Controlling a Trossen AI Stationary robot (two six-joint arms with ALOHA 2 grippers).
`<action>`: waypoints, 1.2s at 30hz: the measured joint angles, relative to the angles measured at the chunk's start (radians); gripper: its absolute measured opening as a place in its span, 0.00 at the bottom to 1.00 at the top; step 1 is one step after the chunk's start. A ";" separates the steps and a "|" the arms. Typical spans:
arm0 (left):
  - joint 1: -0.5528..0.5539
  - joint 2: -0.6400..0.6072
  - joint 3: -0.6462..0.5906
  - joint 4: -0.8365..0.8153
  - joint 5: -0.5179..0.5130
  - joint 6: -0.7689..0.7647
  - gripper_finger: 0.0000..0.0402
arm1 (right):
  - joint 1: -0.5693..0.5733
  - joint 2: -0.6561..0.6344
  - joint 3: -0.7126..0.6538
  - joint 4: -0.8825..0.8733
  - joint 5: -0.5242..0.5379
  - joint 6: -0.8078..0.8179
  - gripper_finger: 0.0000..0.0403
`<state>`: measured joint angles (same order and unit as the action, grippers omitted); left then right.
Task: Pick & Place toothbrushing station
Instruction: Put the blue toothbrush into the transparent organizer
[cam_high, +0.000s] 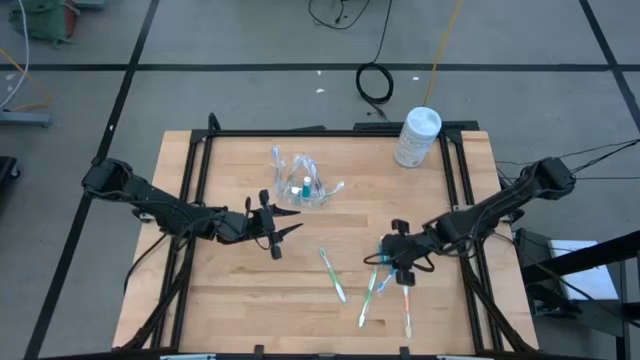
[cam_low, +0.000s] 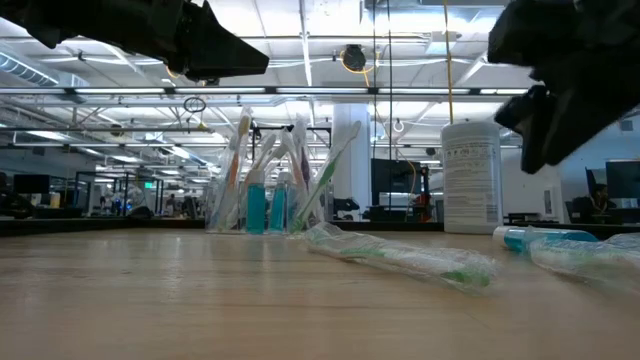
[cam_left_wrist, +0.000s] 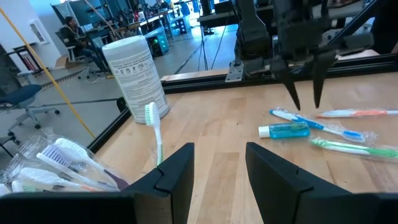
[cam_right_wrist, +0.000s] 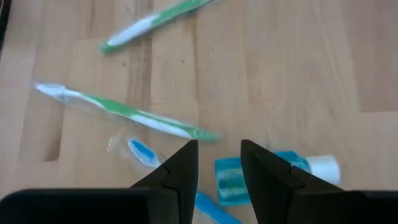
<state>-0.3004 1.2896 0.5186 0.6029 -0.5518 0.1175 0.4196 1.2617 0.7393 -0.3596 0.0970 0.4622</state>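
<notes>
Your clear cup (cam_high: 303, 183) is standing toward the far middle of the surface (cam_high: 230, 300), already holding several toothbrushes and a couple of blue toothpaste tubes, so the station is looking partly filled. What is left is lying loose on the near right: one blue toothpaste tube (cam_right_wrist: 277, 171) and about four wrapped toothbrushes, including a green one (cam_high: 333, 275) nearest the middle and an orange-tipped one (cam_high: 407, 308) farthest right.

Your right end effector (cam_high: 397, 262) is hovering just above the loose tube, fingers spread and gripping nothing; judging by that, the tube is the next pick. Your left end effector (cam_high: 283, 231) is waiting just near of the cup, also released and empty.

A white canister (cam_high: 417, 137) is standing at the far right corner, apart from the set. The surface is pale wood in a dark frame. Beyond it, a large workshop with ceiling lights, desks and monitors is showing, and a person (cam_left_wrist: 73, 31) is sitting far off.
</notes>
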 joint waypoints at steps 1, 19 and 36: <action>0.000 0.000 0.000 0.000 0.000 0.000 0.37 | 0.001 0.000 -0.020 0.011 -0.005 0.003 0.29; 0.000 0.000 0.000 0.000 0.000 -0.022 0.37 | -0.166 0.000 -0.167 0.067 0.212 0.415 0.29; 0.000 0.000 0.000 -0.001 0.000 -0.022 0.37 | -0.117 0.000 -0.167 0.081 -0.103 0.429 0.29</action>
<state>-0.3006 1.2896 0.5188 0.6022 -0.5518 0.0959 0.3022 1.2621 0.5720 -0.2788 -0.0058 0.8913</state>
